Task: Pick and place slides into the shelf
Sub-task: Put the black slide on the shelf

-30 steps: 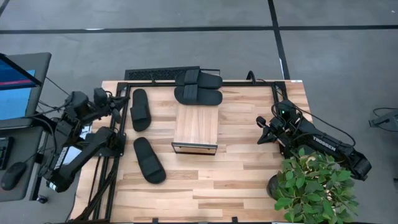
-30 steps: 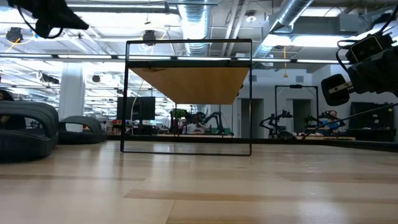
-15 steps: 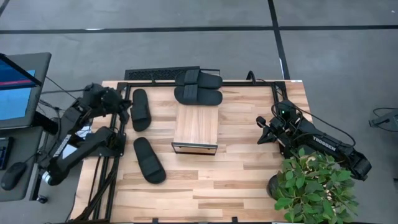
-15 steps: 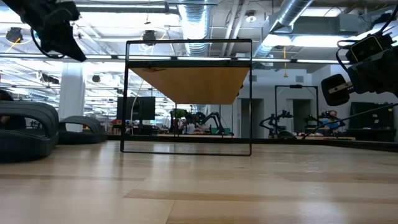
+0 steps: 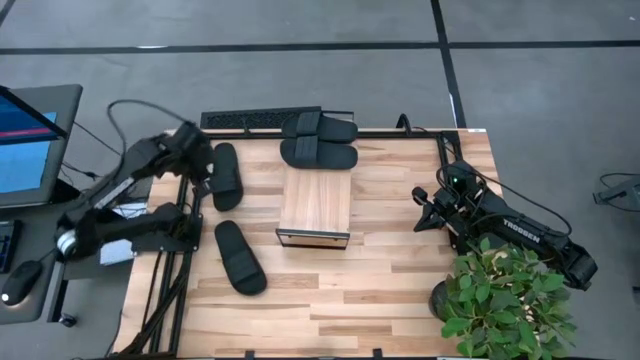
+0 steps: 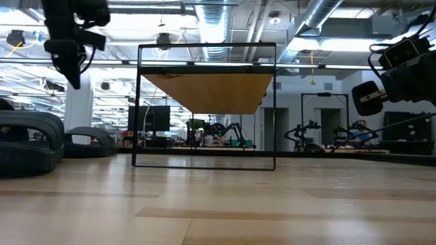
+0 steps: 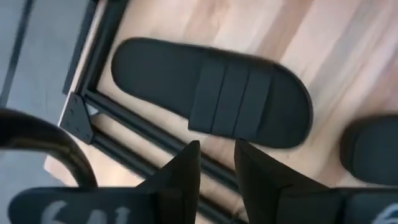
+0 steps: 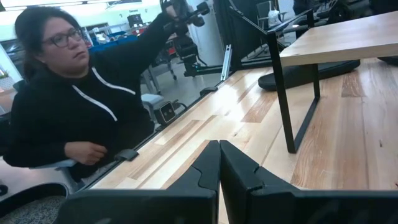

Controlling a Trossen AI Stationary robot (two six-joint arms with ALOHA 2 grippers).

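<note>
Two black slides lie on the table and two on the shelf. One [image 5: 225, 176] is near the left edge, one [image 5: 240, 257] is nearer the front, and two [image 5: 320, 126] [image 5: 318, 154] lie side by side on the far end of the shelf's top. The shelf is a light-wood top on a dark frame, standing mid-table. My left gripper [image 5: 203, 168] hangs above the table's left rail beside the left slide [image 7: 211, 93]. It points down, its fingers a little apart and empty [image 7: 216, 149]. My right gripper [image 5: 428, 212] waits at the table's right side, shut and empty [image 8: 219, 155].
A potted plant [image 5: 505, 300] stands at the near right corner beside my right arm. A dark frame rail [image 7: 124, 143] runs along the left edge under my left gripper. A seated person in a black hoodie [image 8: 68, 106] is beyond the table's front edge. A laptop [image 5: 25, 140] sits off the table at the left.
My left gripper has come lower beside the left slide. It has turned from pointing sideways to pointing down. The slides and the shelf have not moved.
</note>
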